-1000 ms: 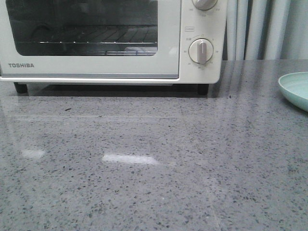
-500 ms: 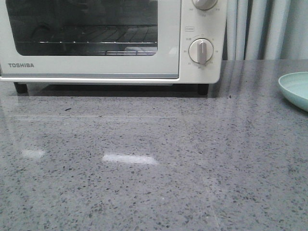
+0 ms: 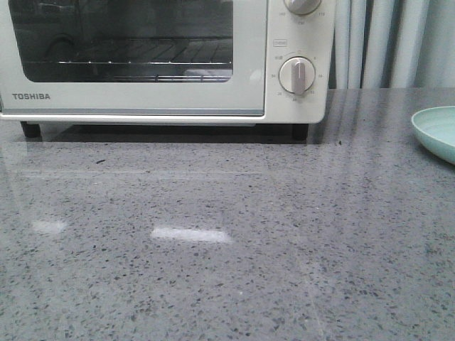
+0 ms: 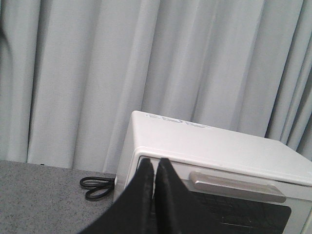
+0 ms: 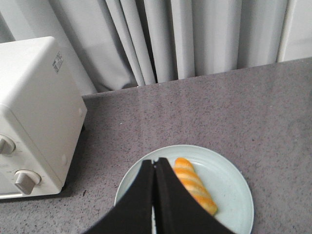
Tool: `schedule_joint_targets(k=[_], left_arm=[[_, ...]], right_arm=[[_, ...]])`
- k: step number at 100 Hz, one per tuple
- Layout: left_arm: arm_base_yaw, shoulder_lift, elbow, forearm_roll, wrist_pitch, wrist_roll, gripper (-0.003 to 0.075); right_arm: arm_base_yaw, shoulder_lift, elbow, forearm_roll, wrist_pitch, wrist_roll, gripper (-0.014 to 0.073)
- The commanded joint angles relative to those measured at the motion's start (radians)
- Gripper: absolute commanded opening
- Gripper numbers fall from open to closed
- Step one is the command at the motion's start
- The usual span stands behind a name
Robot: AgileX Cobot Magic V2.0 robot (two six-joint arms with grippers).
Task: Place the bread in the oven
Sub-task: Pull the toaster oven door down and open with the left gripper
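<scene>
The cream-white TOSHIBA oven (image 3: pixel 163 60) stands at the back left of the table with its glass door closed. It also shows in the left wrist view (image 4: pixel 219 161) and the right wrist view (image 5: pixel 34 112). The bread (image 5: pixel 195 185), orange with pale stripes, lies on a pale green plate (image 5: pixel 234 195). My left gripper (image 4: pixel 154 163) is shut and empty, up in front of the oven's top left corner, left of the door handle (image 4: pixel 237 186). My right gripper (image 5: pixel 154 163) is shut and empty above the plate, just beside the bread. Neither gripper shows in the front view.
The plate's edge (image 3: pixel 435 131) shows at the right border of the front view. A pair of black-handled scissors (image 4: pixel 97 186) lies on the grey speckled table (image 3: pixel 227 234) beside the oven. Grey curtains (image 4: pixel 146 63) hang behind the table.
</scene>
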Motion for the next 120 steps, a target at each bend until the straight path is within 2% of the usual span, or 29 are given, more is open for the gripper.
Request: schedule_joint_targets(k=[1, 17, 39, 49, 63, 96, 120], left_arm=[[0.002, 0.105, -0.122, -0.002, -0.004, 0.031, -0.0021], [-0.003, 0.290, -0.281, -0.022, 0.092, 0.080, -0.0021], [-0.127, 0.517, -0.464, -0.204, 0.108, 0.332, -0.0021], [-0.195, 0.618, -0.535, -0.204, 0.139, 0.332, -0.0021], [-0.238, 0.755, -0.607, -0.204, 0.165, 0.332, -0.0021], [-0.240, 0.901, -0.628, -0.213, 0.175, 0.332, -0.0021], [-0.240, 0.919, -0.626, -0.180, 0.267, 0.332, -0.0021]], right_arm=[[0.002, 0.040, -0.061, 0.000, -0.058, -0.026, -0.0059], [0.002, 0.070, -0.090, 0.000, -0.048, -0.026, -0.0059], [0.002, 0.073, -0.104, 0.000, -0.037, -0.026, -0.0059], [0.002, 0.073, -0.104, 0.000, -0.033, -0.026, -0.0059], [0.003, 0.073, -0.104, 0.000, -0.033, -0.026, -0.0059], [0.061, 0.071, -0.104, 0.000, -0.033, -0.026, -0.0059], [0.061, 0.071, -0.104, 0.000, -0.033, -0.026, -0.0059]])
